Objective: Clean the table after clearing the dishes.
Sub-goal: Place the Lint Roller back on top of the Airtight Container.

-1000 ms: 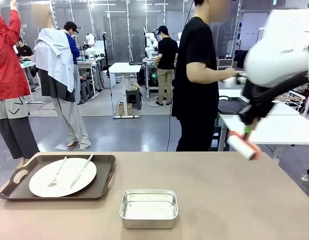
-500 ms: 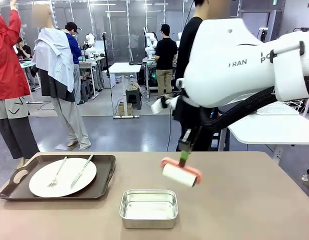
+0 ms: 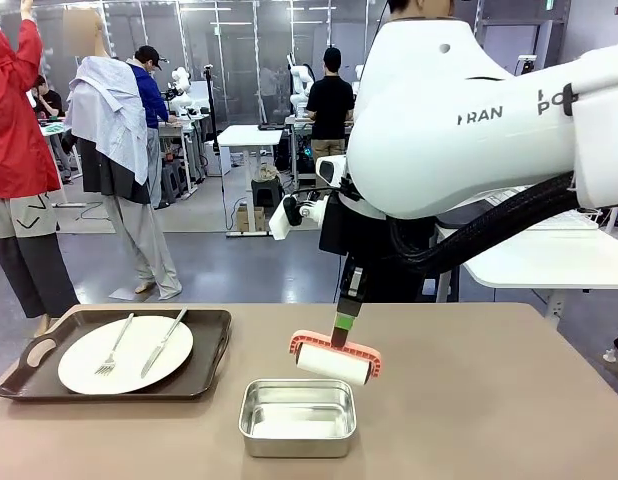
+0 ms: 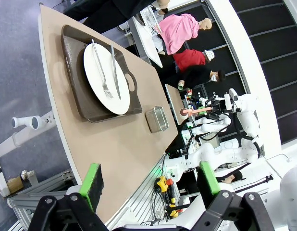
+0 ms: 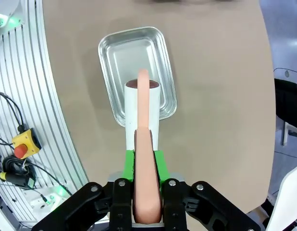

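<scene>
Roller (image 3: 332,362) hangs above steel pan (image 3: 297,415), handle pinched in right gripper (image 5: 144,163) so drum can roll free on table (image 3: 489,400); dishes (image 3: 124,355) sit uncleared at table's left (left gripper (image 4: 151,179) gapes empty).

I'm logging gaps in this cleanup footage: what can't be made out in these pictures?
Right wrist view: the roller covers part of the pan; contact between them unclear.
Front view: the table is cut off by the bottom edge.
Left wrist view: the pan's inside is too small to read.
</scene>
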`<state>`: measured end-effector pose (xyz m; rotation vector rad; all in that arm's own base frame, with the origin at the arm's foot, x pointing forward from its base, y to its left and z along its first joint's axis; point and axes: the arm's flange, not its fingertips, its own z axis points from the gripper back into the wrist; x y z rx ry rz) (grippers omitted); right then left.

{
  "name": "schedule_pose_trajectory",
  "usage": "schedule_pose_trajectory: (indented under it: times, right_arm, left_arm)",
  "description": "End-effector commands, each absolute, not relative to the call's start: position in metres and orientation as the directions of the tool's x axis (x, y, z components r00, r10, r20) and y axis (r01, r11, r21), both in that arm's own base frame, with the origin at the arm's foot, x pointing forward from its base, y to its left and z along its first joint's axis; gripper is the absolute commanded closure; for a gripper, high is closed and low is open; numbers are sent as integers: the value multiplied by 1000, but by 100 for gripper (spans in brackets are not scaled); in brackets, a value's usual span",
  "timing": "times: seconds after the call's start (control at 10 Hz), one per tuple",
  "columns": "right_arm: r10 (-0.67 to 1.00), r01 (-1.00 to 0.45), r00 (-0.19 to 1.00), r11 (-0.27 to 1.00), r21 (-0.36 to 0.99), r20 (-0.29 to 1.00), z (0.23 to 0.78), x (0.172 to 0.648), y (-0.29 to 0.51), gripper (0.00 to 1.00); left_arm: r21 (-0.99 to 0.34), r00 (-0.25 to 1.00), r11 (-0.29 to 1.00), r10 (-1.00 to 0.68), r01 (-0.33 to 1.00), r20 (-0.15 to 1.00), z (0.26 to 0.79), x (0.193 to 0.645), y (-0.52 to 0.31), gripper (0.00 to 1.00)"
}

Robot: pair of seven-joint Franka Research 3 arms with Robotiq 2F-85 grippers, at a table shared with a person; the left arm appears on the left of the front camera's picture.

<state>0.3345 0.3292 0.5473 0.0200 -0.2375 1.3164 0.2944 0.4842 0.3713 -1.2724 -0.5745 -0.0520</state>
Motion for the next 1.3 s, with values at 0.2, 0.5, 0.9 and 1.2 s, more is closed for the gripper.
schedule_pose_trajectory:
  times: [0.2, 0.5, 0.9, 1.2]
  right_arm:
    - [955, -959, 236, 259, -116, 181, 545, 337, 328, 80]
    - [999, -984, 4, -4, -179, -43, 534, 363, 382, 80]
    - [999, -996, -46, -46, -83, 7, 513, 380, 409, 80]
    - [998, -999, -40, -39, -25, 42, 481, 396, 423, 80]
  left_arm:
    - [-878, 858, 331, 268, 345, 438, 370, 291, 483, 0]
    - [-878, 858, 331, 268, 345, 438, 370, 291, 483, 0]
    - [-878, 858, 331, 268, 345, 438, 370, 291, 483, 0]
    - [-878, 858, 331, 268, 345, 438, 370, 291, 483, 0]
